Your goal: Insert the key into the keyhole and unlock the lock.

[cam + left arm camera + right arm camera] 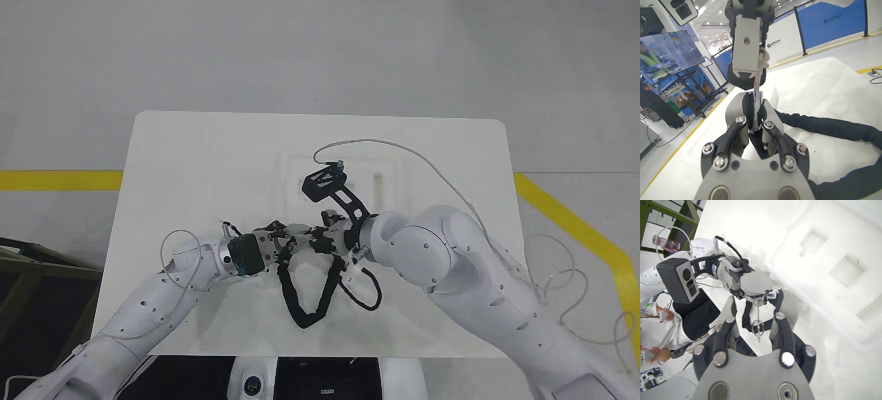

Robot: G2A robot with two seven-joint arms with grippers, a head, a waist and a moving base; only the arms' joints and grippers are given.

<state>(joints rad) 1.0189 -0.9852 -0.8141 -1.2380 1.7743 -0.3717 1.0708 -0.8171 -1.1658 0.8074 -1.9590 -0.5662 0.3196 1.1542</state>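
Note:
The lock is a chrome cylinder [755, 108] on a black fabric-sleeved cable [829, 128] that loops toward the table's front [305, 300]. My left gripper [755, 98] is shut on the cylinder and holds it above the table's middle [275, 243]. A silver key [758, 317] with a ring stands with its tip in the keyhole [758, 301]. My right gripper [758, 306] faces the cylinder end-on, open, with a finger [785, 308] on either side of the key and clear of it. In the left wrist view the key's head [763, 58] sits beside a right finger [745, 43].
A white foam tray [390, 180] with rectangular recesses [846, 272] lies on the white table [180, 180] behind the grippers. A black bracket [328, 185] rises from the right wrist, and a thin white cable [420, 155] arcs over the tray. Bare table lies to the left.

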